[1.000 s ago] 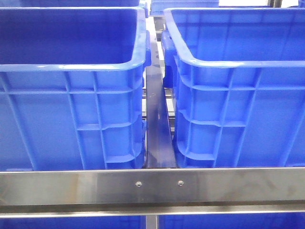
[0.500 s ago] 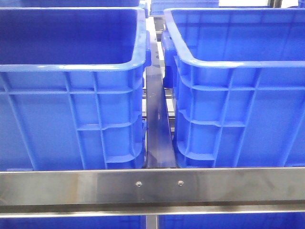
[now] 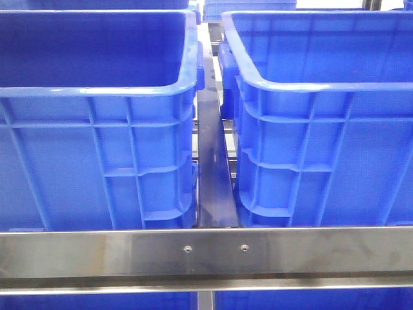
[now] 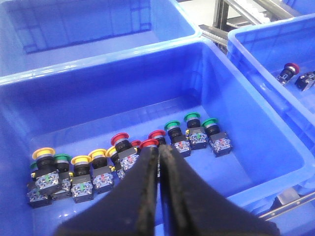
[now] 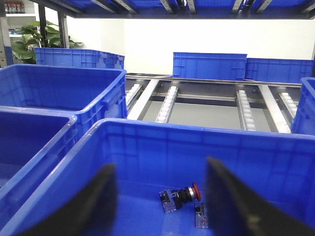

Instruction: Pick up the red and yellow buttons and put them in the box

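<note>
In the left wrist view my left gripper [image 4: 158,149] is shut and empty, its tips just above a row of push buttons on the floor of a blue bin [image 4: 216,73]. The row has red buttons [image 4: 119,139], yellow buttons [image 4: 80,161] and green buttons [image 4: 192,117]. The nearest red button [image 4: 149,143] sits right at the fingertips. In the right wrist view my right gripper [image 5: 160,164] is open and empty above another blue box [image 5: 162,129], which holds one red button [image 5: 183,194] lying on its side. Neither gripper shows in the front view.
The front view shows two tall blue bins, left [image 3: 97,90] and right [image 3: 322,84], with a narrow gap between them and a steel rail [image 3: 206,252] in front. A loose contact block [image 5: 200,216] lies beside the red button. Roller tracks [image 5: 167,101] and more bins stand behind.
</note>
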`<state>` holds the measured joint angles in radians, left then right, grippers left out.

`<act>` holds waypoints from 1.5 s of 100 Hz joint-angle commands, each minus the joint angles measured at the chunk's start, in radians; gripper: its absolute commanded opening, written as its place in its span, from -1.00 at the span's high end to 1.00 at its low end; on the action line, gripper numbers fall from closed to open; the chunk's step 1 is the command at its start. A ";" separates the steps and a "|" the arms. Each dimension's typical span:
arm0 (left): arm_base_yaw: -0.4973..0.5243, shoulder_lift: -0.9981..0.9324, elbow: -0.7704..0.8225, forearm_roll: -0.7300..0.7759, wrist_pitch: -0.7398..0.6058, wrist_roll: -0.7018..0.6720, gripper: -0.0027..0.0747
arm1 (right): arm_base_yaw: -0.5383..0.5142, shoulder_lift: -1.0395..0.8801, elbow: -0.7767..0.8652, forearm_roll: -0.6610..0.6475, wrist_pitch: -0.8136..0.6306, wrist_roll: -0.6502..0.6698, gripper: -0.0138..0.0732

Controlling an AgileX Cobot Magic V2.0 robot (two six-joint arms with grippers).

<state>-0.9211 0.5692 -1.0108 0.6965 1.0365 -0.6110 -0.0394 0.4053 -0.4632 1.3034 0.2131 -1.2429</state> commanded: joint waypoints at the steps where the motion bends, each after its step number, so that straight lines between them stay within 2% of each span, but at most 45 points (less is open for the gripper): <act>1: -0.004 0.006 -0.020 0.040 -0.060 -0.008 0.98 | -0.001 0.004 -0.025 0.009 -0.020 -0.008 0.38; 6: -0.004 0.006 -0.020 0.040 -0.060 -0.008 0.98 | -0.001 0.004 -0.025 0.009 -0.015 -0.008 0.67; 11: -0.004 0.006 -0.020 0.040 -0.060 -0.008 0.98 | -0.001 0.004 -0.025 0.011 -0.009 -0.008 0.85; 73: -0.004 0.006 -0.020 0.040 -0.060 -0.008 0.98 | -0.001 0.004 -0.025 0.012 0.003 -0.008 0.84; 88: -0.004 0.006 -0.020 0.040 -0.060 -0.008 0.98 | -0.001 0.004 -0.025 0.014 -0.044 -0.008 0.84; 115: -0.004 0.006 -0.020 0.040 -0.060 -0.008 0.98 | -0.001 0.007 -0.025 0.008 -0.043 -0.007 0.84; 122: -0.004 0.006 -0.020 0.040 -0.060 -0.008 0.98 | -0.001 0.007 -0.025 -0.054 -0.043 0.032 0.84; 129: -0.004 0.006 -0.020 0.040 -0.060 -0.008 0.98 | -0.001 0.005 -0.025 -0.185 -0.043 0.153 0.84; 150: -0.004 0.006 -0.020 0.040 -0.060 -0.008 0.98 | 0.003 -0.008 -0.025 -0.772 -0.045 0.760 0.84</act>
<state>-0.9211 0.5692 -1.0108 0.6965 1.0365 -0.6125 -0.0394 0.4010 -0.4608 0.7620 0.2105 -0.7234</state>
